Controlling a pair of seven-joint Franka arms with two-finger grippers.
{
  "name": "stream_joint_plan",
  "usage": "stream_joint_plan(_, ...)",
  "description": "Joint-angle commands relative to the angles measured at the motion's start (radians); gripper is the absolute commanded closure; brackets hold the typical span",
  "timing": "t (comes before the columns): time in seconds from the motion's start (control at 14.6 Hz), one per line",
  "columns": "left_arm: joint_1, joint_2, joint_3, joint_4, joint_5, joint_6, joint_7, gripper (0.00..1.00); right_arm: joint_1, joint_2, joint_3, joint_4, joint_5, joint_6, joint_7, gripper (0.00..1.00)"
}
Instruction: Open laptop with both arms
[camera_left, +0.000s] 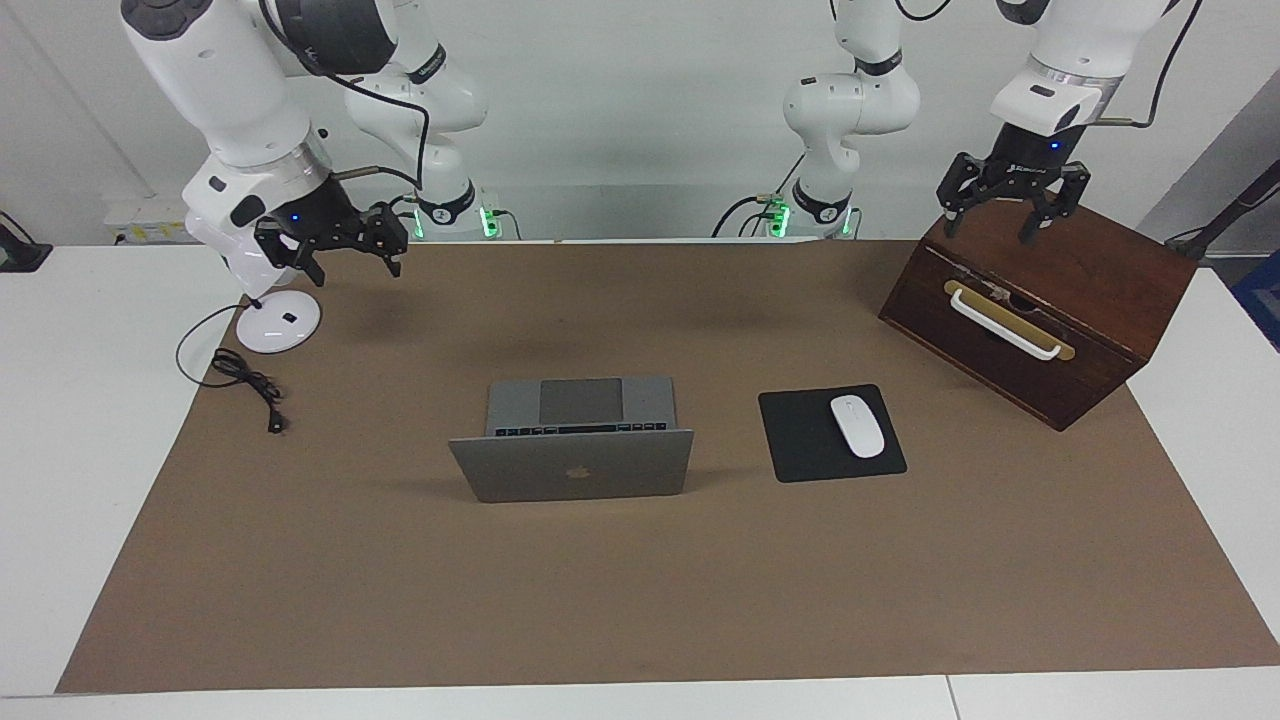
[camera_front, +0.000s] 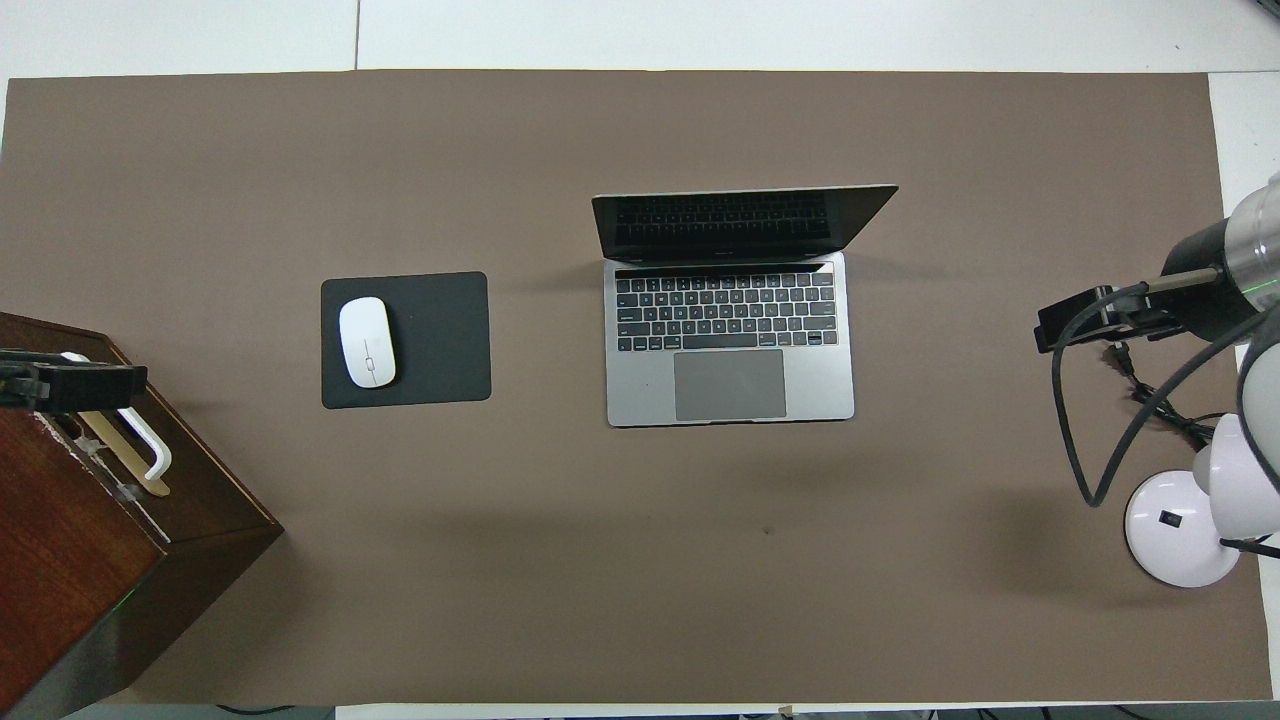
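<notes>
The silver-grey laptop (camera_left: 575, 465) stands open in the middle of the brown mat. Its lid is raised, with the apple logo facing away from the robots. The overhead view shows its dark keyboard, grey trackpad and dark screen (camera_front: 730, 340). My left gripper (camera_left: 1010, 228) hangs open and empty over the wooden box, well away from the laptop; it also shows in the overhead view (camera_front: 60, 385). My right gripper (camera_left: 355, 268) hangs open and empty above the mat near the lamp base, also well away from the laptop; it shows in the overhead view too (camera_front: 1090, 322).
A black mouse pad (camera_left: 800, 440) with a white mouse (camera_left: 857, 426) lies beside the laptop toward the left arm's end. A dark wooden box (camera_left: 1090, 290) with a white handle stands at that end. A white lamp base (camera_left: 278, 322) and a black cable (camera_left: 245, 380) lie at the right arm's end.
</notes>
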Motion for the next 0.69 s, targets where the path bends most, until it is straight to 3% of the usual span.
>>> stream_joint_plan(0.0,0.027,0.001,-0.004,0.021,0.016,-0.001,-0.031,0.00,-0.027,-0.037,0.003,-0.019,0.000,0.012,0.018,0.00)
stream_joint_plan(0.27,0.047,0.050,0.000,0.096,0.000,-0.042,-0.041,0.00,-0.032,-0.050,0.004,-0.035,0.004,0.013,0.013,0.00)
stream_joint_plan(0.48,0.020,0.136,0.021,0.181,0.001,-0.073,-0.041,0.00,-0.051,-0.053,0.004,-0.044,0.004,0.013,0.013,0.00)
stream_joint_plan(0.62,0.006,0.157,0.033,0.176,0.007,-0.064,-0.044,0.00,-0.045,-0.053,0.004,-0.042,0.004,0.013,0.015,0.00)
